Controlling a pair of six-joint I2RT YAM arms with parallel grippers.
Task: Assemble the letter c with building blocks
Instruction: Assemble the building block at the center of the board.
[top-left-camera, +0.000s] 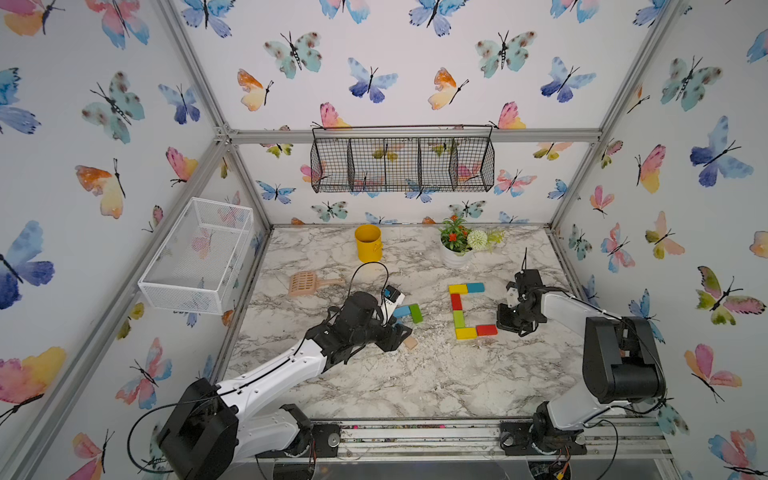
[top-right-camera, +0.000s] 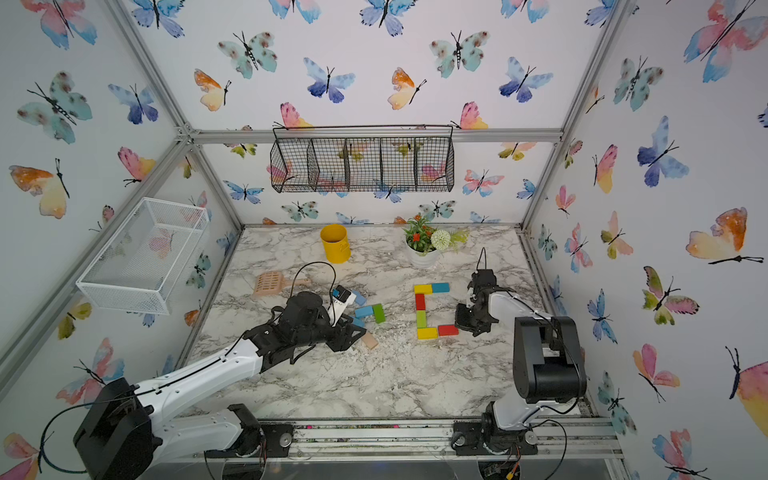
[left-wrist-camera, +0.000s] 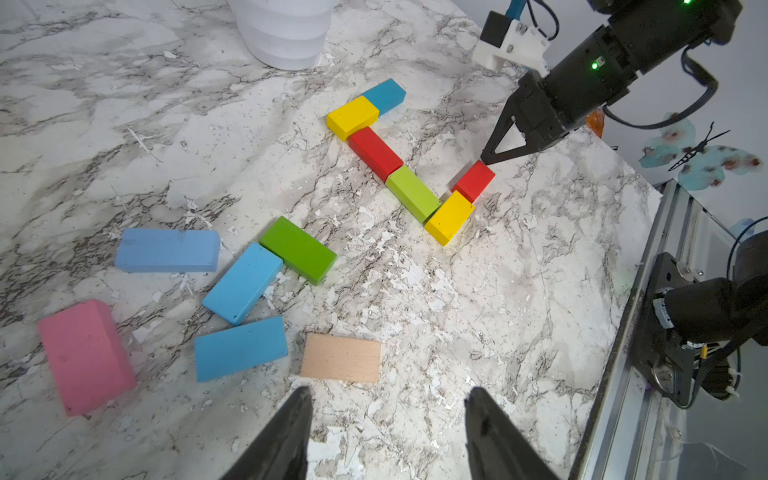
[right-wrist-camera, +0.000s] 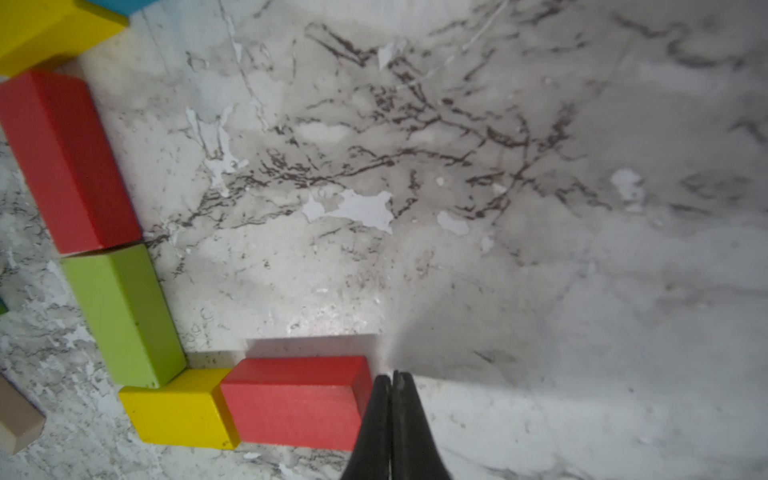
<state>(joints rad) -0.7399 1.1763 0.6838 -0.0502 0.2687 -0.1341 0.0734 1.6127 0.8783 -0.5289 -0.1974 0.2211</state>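
The right gripper (right-wrist-camera: 391, 380), its fingers pressed together and holding nothing, is sitting with its tips at the right end of the red rectangular wooden block (right-wrist-camera: 295, 401), touching it or just short of it. That block is closing the near arm of the letter. It is lying flush against the yellow rectangular block (right-wrist-camera: 174, 409) on the white marble-patterned tabletop (top-left-camera: 415, 374), right of centre.

I am judging this to be a tidying nudge. Any push should be running straight leftward along the block's long axis, and gently, so the yellow corner and the light green block (right-wrist-camera: 120, 316) beside it are not getting skewed.

The left gripper (left-wrist-camera: 388, 392), fingers spread and empty, is hovering over the tan wooden block (left-wrist-camera: 340, 357), well apart to the left.
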